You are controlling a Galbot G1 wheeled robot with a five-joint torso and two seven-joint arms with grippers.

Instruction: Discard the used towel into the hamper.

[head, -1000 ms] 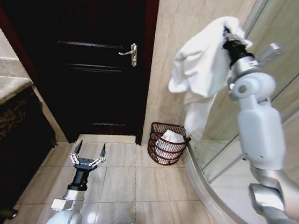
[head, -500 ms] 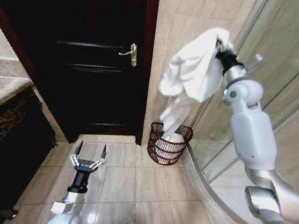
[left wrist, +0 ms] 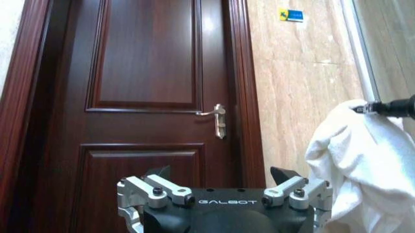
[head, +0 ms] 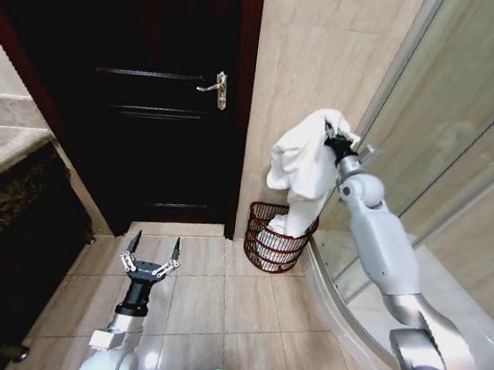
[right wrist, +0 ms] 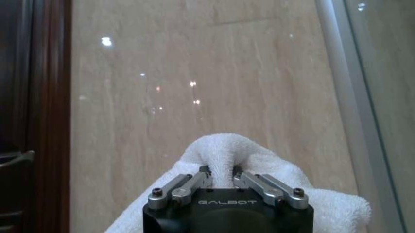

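Your right gripper [head: 332,138] pinches the white towel [head: 301,169] so it hangs below the jaws into the hamper [head: 262,212]; the left gripper [head: 151,254] idles open.

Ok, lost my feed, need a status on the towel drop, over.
Right hand shut on the towel, held above the hamper, towel's tail hanging into it. Left hand open, low over the floor. Hamper already holds white cloth; path clear.

It was a home bathroom. A glass shower enclosure [head: 467,130], tiled floor [head: 207,297] and wooden door [head: 159,95] showed it.
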